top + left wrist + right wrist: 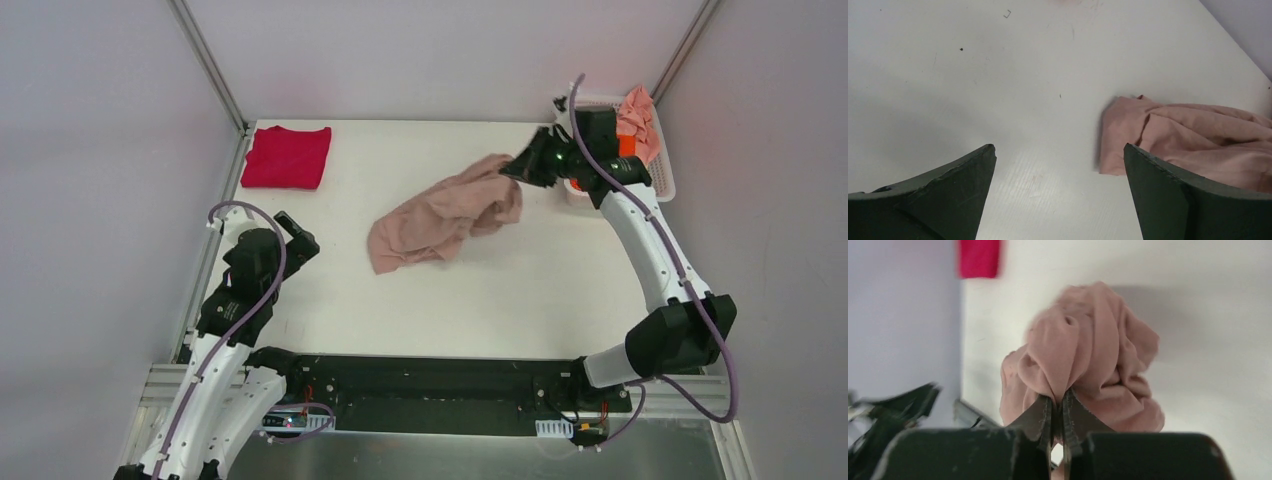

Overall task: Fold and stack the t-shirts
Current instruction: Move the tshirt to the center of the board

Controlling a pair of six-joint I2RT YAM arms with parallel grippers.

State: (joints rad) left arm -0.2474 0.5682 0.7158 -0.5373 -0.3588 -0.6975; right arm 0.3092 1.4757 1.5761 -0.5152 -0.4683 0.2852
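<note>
A dusty-pink beige t-shirt lies crumpled across the middle of the table, its right end lifted. My right gripper is shut on that end; in the right wrist view the cloth bunches out from between the pinched fingertips. A crimson-magenta t-shirt lies folded at the far left corner and shows as a red patch in the right wrist view. My left gripper hovers open at the left, nothing between its fingers, with the beige shirt's edge ahead to the right.
A white lattice basket stands at the far right corner behind the right arm, with pale pink cloth and a bit of orange cloth in it. Metal frame posts and grey walls close in the table's left, back and right.
</note>
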